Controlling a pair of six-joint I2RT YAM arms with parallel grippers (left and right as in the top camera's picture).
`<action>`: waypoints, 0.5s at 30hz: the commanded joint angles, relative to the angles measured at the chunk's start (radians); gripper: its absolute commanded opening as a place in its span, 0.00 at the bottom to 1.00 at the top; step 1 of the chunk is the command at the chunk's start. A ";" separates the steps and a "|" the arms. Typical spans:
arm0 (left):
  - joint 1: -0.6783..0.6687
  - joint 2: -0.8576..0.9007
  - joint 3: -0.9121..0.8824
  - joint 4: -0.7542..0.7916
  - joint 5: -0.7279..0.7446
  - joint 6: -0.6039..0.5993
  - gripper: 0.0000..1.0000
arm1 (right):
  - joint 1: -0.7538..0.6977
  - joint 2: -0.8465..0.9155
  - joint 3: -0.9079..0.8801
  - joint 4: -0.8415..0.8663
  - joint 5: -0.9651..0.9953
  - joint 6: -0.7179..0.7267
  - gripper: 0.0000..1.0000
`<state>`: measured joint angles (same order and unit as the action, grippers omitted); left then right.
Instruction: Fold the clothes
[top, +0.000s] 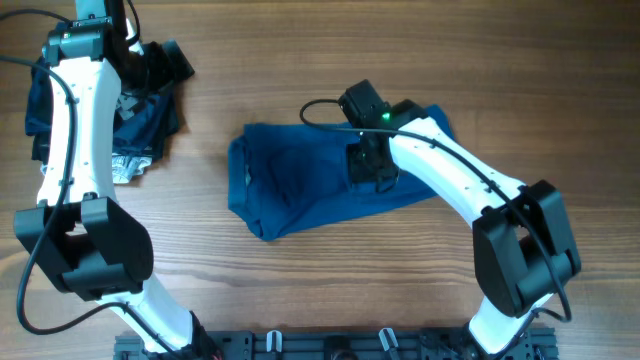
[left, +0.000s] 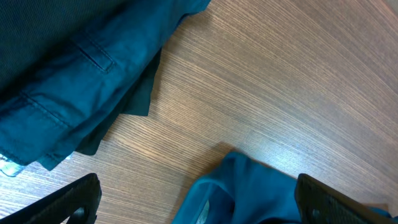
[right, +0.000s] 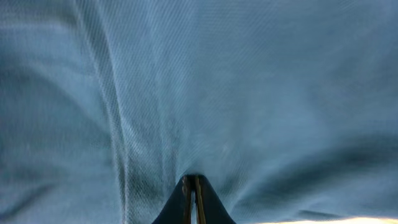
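Right gripper (right: 191, 182) fingertips sit pressed together at the bottom centre of its wrist view. They nip a crease of the shirt (right: 249, 74), whose blue cloth fills that frame. Overhead, the shirt (top: 300, 185) lies bunched in the middle of the table (top: 300, 300), with the gripper (top: 368, 165) on its right-of-centre part. Left gripper (left: 199, 208) stands wide, holding nothing, its fingers at the bottom corners of its wrist view. A dark pile (left: 74, 81) of garments lies at the upper left there, as it does overhead (top: 150, 125).
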<state>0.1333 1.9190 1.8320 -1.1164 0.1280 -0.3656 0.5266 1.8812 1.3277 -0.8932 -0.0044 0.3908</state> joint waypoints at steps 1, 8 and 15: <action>0.006 0.013 0.005 0.002 0.008 -0.013 1.00 | 0.002 0.011 -0.087 0.046 -0.109 -0.047 0.05; 0.006 0.013 0.005 0.002 0.008 -0.013 1.00 | 0.002 -0.030 -0.006 0.070 -0.135 -0.198 0.06; 0.006 0.013 0.005 0.002 0.008 -0.013 1.00 | -0.037 -0.087 0.192 0.193 -0.055 -0.165 0.10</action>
<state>0.1333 1.9190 1.8320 -1.1168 0.1280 -0.3656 0.5079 1.7679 1.5223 -0.7277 -0.1032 0.2111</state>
